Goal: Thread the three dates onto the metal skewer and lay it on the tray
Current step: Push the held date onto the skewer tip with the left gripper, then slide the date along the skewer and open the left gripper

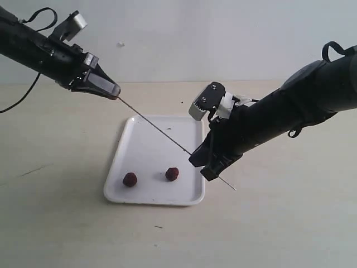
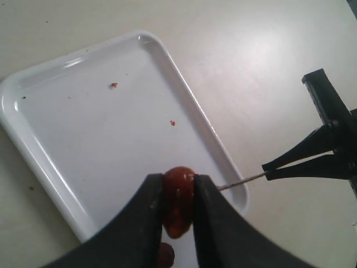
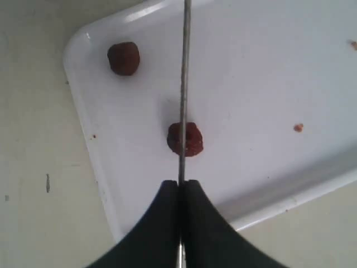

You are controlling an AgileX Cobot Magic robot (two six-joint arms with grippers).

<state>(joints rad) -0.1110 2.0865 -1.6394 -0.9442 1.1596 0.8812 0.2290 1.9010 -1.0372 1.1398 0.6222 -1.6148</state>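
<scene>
Left claw, at 10 o'clock from the tray in the exterior view, is narrowed on a date pinched between its 2 fingers. From there the skewer slopes toward 4 o'clock, over the tray, into the right claw. That claw is clamped tight on the rod, with a short end poking out beyond it. 2 loose dates lie on the tray, toward 7 and 5 o'clock of its middle.

By my reading, date 1 of 3 is being threaded. The tip meets the fruit, but I cannot tell how deep it sits. Next, date and rod need pushing together along the rod's own line, kept straight so the thin metal neither bends nor skids off.
</scene>
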